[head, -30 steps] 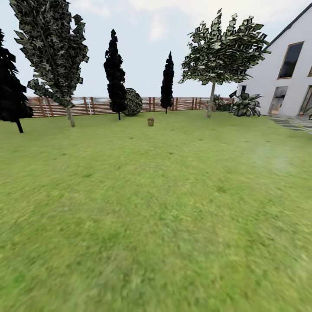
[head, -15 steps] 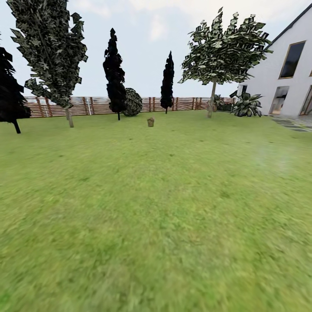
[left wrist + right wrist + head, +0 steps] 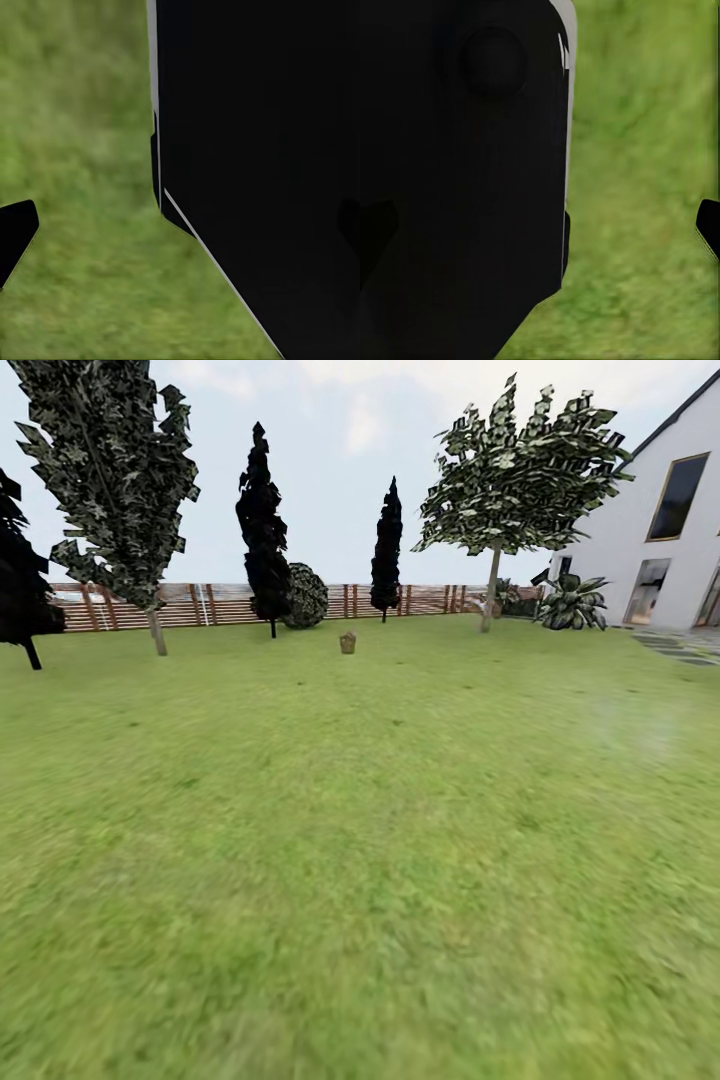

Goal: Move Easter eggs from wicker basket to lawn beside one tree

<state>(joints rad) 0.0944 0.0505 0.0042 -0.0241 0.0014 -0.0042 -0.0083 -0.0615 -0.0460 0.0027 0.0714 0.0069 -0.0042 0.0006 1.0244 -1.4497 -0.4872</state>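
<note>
Brown wicker basket (image 3: 347,642) far across lawn (image 3: 360,840)

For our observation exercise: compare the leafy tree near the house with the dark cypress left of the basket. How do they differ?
The leafy tree has a bare pale trunk and a broad, irregular, green crown; the dark cypress is narrow, near-black, with foliage almost to the ground. The cypress stands nearer the wicker basket. Both grow on the lawn before the fence.

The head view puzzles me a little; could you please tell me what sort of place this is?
It looks like a fenced back garden: a wide lawn, a slatted wooden fence behind trees, and a white house at the right. A small wicker basket stands far off on the grass.
</note>
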